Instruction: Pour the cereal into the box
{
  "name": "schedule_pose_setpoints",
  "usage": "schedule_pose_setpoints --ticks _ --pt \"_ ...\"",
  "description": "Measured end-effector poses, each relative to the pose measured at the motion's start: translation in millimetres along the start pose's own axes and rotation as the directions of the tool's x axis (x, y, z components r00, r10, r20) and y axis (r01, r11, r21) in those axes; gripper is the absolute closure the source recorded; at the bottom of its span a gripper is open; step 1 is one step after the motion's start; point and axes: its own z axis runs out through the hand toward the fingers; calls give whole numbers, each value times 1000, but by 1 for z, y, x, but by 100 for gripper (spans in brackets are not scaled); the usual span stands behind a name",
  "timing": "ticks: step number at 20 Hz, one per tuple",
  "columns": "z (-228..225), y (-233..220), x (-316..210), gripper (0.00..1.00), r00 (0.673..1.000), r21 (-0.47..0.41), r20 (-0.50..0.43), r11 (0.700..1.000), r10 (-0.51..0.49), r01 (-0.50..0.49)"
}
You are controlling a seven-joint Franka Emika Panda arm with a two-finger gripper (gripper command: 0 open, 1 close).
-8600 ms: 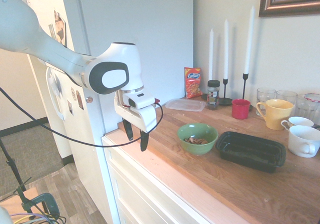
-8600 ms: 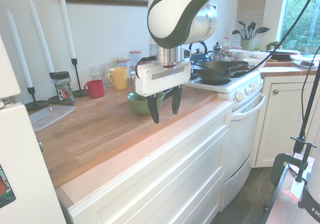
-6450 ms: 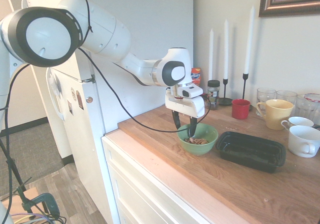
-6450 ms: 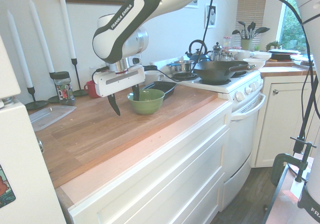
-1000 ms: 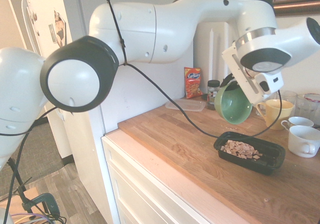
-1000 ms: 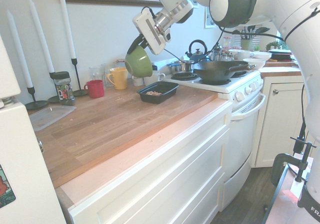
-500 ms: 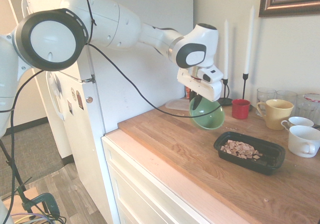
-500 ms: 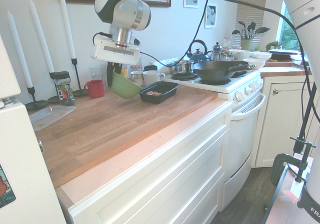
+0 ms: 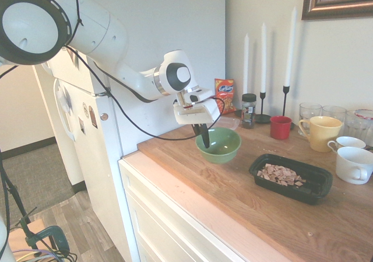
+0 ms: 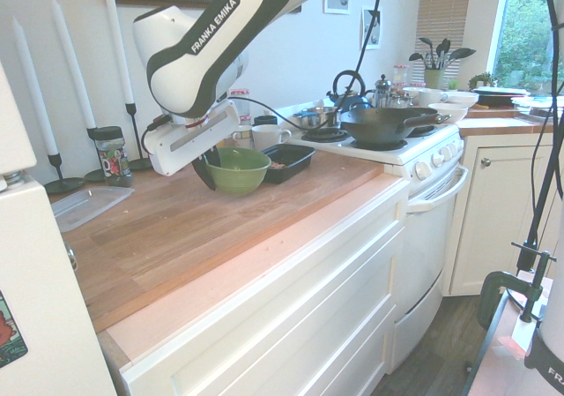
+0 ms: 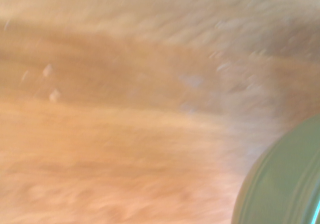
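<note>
First exterior: gripper [image 9: 202, 135] clamped on the far-left rim of the green bowl [image 9: 220, 145], one dark finger inside the bowl, fingers pointing steeply down. Bowl upright, looks empty, at or just above the wooden countertop [image 9: 233, 198]; can't tell if it touches. Black tray [image 9: 291, 178] sits at 4 o'clock from the bowl, apart from it. Cereal [image 9: 280, 174] is heaped inside the tray, toward its left half. Red mug [image 9: 280, 127] and yellow mug [image 9: 320, 132] behind the tray near the wall, white cups [image 9: 353, 160] at 2 o'clock from it. Orange snack bag [image 9: 224, 95], spice jar [image 9: 249, 110] and white candles [image 9: 264, 51] at the back wall.

Second exterior: arm comes in from the top, gripper [image 10: 207, 168] closed on the bowl's [image 10: 236, 170] left rim. Tray [image 10: 288, 161] is just at 2 o'clock from the bowl, cereal [image 10: 277, 164] only partly visible past the bowl. Clear flat container [image 10: 86, 205] lies at 9 o'clock, well apart. Stove [image 10: 414, 162] with a black pan [image 10: 389, 124] to the right.

Wrist: heavily blurred. Wood grain of the countertop [image 11: 125, 114] fills it; curved green bowl [image 11: 282, 184] edge at 5 o'clock.
</note>
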Motion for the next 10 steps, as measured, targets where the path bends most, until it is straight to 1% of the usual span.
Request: schedule_pose_setpoints --ticks 6,10 --pt "0 -17 -28 100 999 3 5 999 -50 50" --pt "10 -26 -47 100 997 -9 19 997 -75 75"
